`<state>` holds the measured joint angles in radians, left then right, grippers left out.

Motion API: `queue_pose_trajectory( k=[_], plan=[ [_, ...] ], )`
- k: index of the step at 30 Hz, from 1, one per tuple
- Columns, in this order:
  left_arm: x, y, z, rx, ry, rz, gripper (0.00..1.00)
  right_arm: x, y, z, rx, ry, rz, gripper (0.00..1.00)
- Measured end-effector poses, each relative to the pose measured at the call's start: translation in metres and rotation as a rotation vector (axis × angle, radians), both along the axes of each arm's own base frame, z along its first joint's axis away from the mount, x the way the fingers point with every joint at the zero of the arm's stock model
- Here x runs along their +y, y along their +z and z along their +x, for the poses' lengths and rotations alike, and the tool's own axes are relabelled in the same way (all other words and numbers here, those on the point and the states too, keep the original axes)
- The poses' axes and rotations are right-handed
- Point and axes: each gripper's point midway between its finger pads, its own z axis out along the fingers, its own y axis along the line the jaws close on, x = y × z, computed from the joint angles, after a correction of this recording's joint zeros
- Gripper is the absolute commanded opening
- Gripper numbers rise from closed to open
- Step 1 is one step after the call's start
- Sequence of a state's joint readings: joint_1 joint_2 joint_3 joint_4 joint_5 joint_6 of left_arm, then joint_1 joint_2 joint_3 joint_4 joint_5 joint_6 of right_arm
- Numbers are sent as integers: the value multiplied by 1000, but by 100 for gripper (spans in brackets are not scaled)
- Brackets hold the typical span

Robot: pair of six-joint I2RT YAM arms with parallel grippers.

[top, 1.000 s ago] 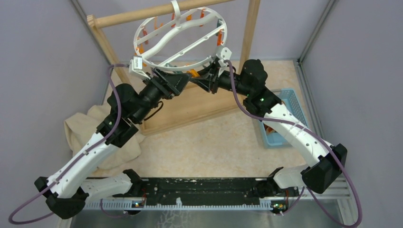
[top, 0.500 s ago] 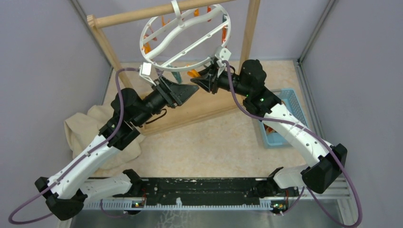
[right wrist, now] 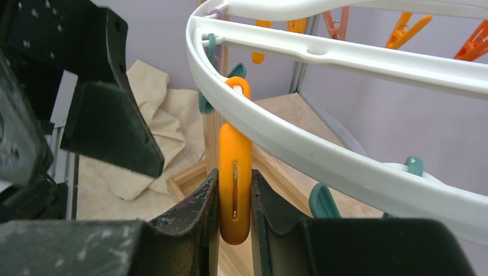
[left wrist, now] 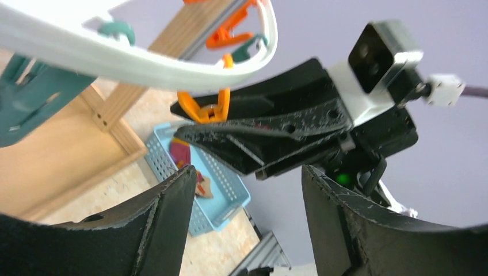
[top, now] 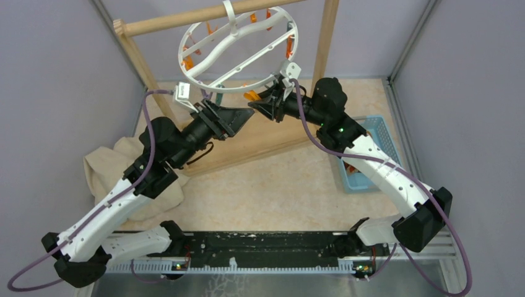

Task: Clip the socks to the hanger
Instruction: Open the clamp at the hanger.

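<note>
The white ring hanger (top: 238,52) hangs by its hook from the wooden bar, with orange and teal clips under its rim. My right gripper (right wrist: 235,178) is shut on an orange clip (right wrist: 235,190) that hangs from the hanger rim (right wrist: 322,152). In the top view the right gripper (top: 252,106) is under the ring's near edge. My left gripper (left wrist: 247,172) is open and empty, just beside the right gripper's fingers (left wrist: 270,132); it shows in the top view (top: 245,116) too. The maroon sock (left wrist: 185,154) and the brown-tan sock (left wrist: 202,188) lie in the blue basket (left wrist: 230,192).
The wooden frame stand (top: 161,23) carries the hanger, and its base board (top: 266,139) lies under both grippers. A beige cloth (top: 108,167) is heaped at the left. The blue basket (top: 374,133) sits at the right, beside the right arm.
The left gripper has drawn back a little from under the ring and turned. The hanger ring has moved only a little. The right gripper stays on the orange clip.
</note>
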<state>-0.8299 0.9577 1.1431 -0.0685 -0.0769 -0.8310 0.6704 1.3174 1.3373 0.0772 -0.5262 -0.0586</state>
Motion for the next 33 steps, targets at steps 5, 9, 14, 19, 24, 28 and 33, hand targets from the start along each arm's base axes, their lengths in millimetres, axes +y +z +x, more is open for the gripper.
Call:
queue_pose_trajectory(
  k=[5,9,14,19,24,28,33],
  plan=[
    [12,26,12,-77,92,4,73,0,0,0,0,1,-1,0],
    [8,33,27,-104,139,32,74,0,0,-1,2,3,1,0],
    [3,20,39,-86,168,76,78,-1,3,-3,0,6,7,0],
    [13,15,43,-74,219,80,80,-3,8,-6,-10,7,15,0],
    [22,13,46,-76,266,82,77,-3,9,-7,-11,10,18,0],
    [20,15,48,-89,271,78,76,-3,9,-7,-11,10,18,0],
    [13,14,54,-96,267,79,75,-3,9,-7,-10,10,18,0]
  ],
)
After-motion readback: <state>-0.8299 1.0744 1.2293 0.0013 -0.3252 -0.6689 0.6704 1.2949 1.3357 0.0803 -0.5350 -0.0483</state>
